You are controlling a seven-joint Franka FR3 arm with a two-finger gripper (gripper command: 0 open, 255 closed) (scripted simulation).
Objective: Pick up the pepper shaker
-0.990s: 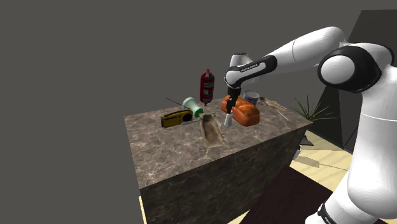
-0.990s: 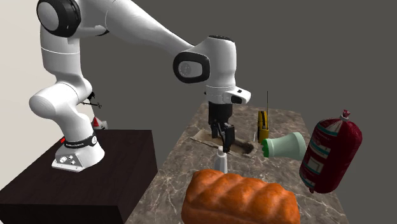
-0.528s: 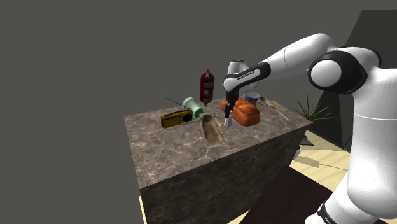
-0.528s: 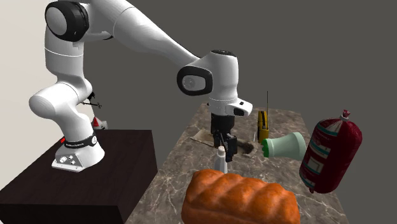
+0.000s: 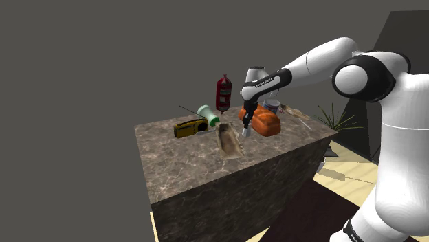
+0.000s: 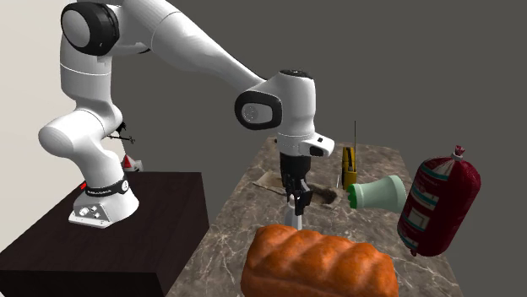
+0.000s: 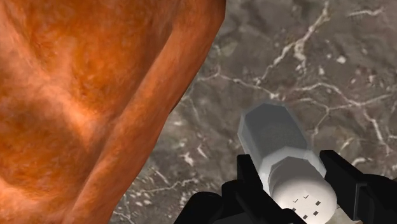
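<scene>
The pepper shaker (image 7: 273,130) is a small pale grey-white shaker with a holed cap, standing upright on the marble-topped block (image 5: 185,165). My black gripper (image 7: 294,172) comes down on it from above, and both fingers press against its cap end, shut on it. In the shoulder view the gripper (image 5: 247,122) sits over the shaker (image 5: 245,131), right beside the orange-brown bread loaf (image 5: 265,122). In the second exterior view the gripper (image 6: 295,199) covers the top of the shaker (image 6: 293,217), just behind the loaf (image 6: 317,263).
The loaf (image 7: 83,95) lies very close beside the shaker. On the block there are also a red bottle (image 5: 223,93), a lying white-green bottle (image 5: 207,114), a yellow radio with an aerial (image 5: 190,128), a brown flat tool (image 5: 229,141) and a can (image 5: 273,105).
The gripper came down over the shaker from a point a little higher and further from the loaf. Its fingers, open before, have shut on the shaker's top.
</scene>
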